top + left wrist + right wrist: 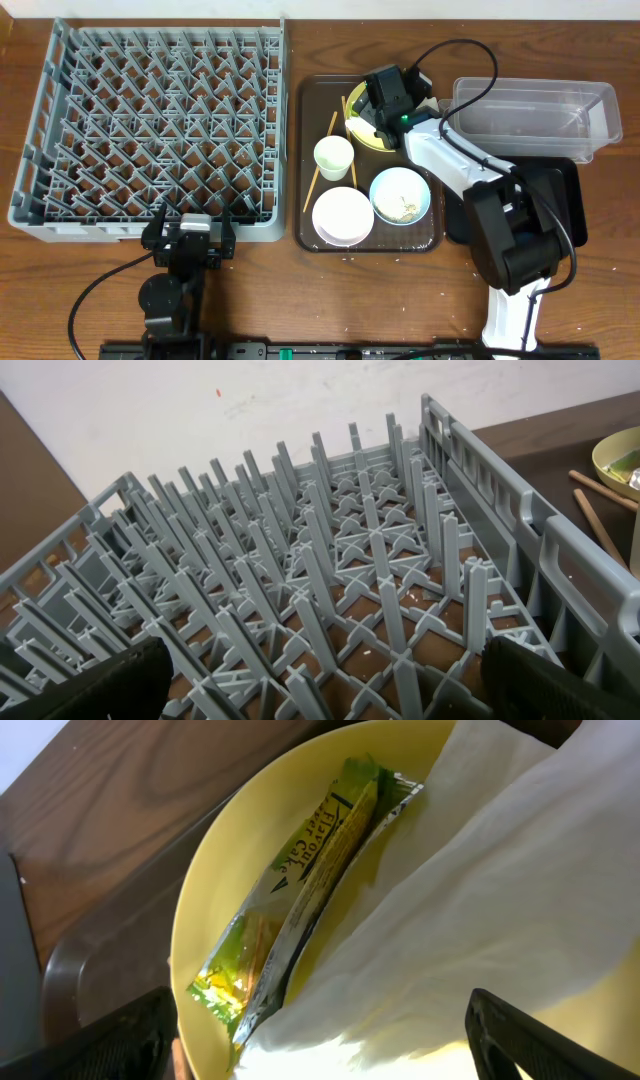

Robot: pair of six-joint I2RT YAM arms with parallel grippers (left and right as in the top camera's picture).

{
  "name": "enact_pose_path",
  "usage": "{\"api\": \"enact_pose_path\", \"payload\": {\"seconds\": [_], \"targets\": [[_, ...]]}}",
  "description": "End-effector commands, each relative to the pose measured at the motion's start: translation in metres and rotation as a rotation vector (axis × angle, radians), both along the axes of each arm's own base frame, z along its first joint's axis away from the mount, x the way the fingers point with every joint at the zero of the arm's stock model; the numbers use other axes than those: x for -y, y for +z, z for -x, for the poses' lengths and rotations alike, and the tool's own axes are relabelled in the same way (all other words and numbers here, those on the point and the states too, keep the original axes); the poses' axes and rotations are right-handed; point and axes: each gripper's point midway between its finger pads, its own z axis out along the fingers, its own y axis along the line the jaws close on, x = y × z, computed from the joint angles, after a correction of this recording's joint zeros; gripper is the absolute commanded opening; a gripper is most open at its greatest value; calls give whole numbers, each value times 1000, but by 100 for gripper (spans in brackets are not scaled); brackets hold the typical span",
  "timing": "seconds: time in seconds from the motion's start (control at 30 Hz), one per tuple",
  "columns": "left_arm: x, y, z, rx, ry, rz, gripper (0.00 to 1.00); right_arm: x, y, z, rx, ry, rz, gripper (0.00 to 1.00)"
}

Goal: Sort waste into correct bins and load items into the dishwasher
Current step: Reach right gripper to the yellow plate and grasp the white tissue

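Dark fingertips (100, 1040) of the right gripper (320, 1045) fill the two lower corners of its wrist view, spread wide with nothing clamped between them. Under the gap lie the crumpled white paper (480, 920) and the green-and-yellow wrapper (290, 910), both on the yellow plate (215, 870).

The paper overlaps the wrapper's lower end. I judge a closing pinch could catch both at once and send two kinds of waste to one bin. It could also snag only a loose fold, which might slip out on the way. A hard descent near the rim might tip the plate toward the white cup (334, 157) and chopsticks (311, 190) just beside it on the brown serving tray (320, 95).

To the right wait the clear tub (530, 115) and the black tray (565, 180), which the arm partly hides. Well apart, the left gripper (320, 695) hangs wide open and empty at the near wall of the grey rack (150, 130).

Print on the wrapper looks like "Flavour" and "Cake"; the smaller lines are too blurred to read. I can read no other writing.
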Motion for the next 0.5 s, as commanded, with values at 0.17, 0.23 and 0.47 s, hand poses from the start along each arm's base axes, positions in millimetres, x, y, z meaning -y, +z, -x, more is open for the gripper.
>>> {"api": "enact_pose_path", "payload": {"seconds": [0.17,0.23,0.47], "targets": [[3,-17,1,-41,-19,-7,99,3,-17,-6,-6,-33,10,86],[3,-17,1,-41,-19,-7,99,4,-18,-7,-2,-35,11,84],[3,-17,1,-41,-19,-7,99,5,-36,-6,-30,-37,24,79]]}}
